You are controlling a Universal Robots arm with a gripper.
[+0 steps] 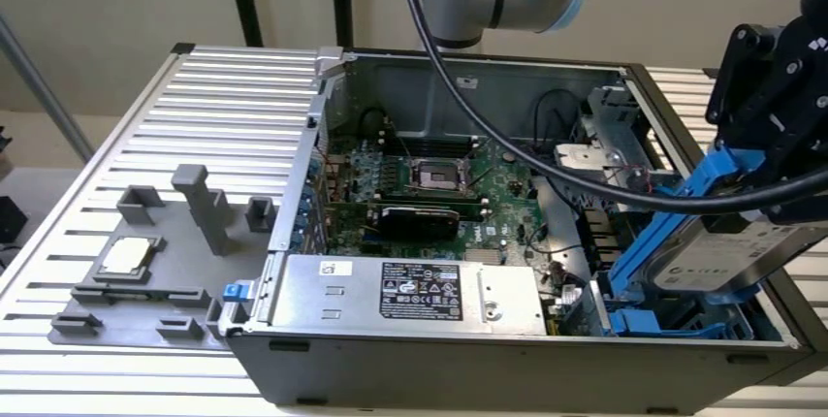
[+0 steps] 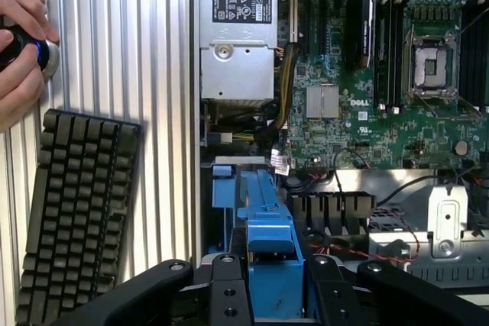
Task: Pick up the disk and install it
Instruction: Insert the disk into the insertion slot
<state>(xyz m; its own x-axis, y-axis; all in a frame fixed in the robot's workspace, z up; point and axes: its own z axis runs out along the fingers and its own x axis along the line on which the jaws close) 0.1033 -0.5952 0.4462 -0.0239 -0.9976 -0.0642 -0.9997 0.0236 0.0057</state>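
Right now the hand [image 1: 774, 179] is clamped on the disk [image 1: 724, 254], tilted with its lower end at the cage [image 1: 647, 320] in the corner of the case [image 1: 388, 359]; I'd say it wants squaring to the cage and a slow, straight slide, clear of the wires [image 2: 359, 248].

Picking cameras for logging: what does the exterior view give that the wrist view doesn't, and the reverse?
Exterior view: the disk, silver body and label, tilted over the case's bay at the exterior view's right; a processor chip on a grey fixture plate. Wrist view: a keyboard and a person's hand beside it. Both: the claw shut on the disk's blue carrier, the power supply, the motherboard.
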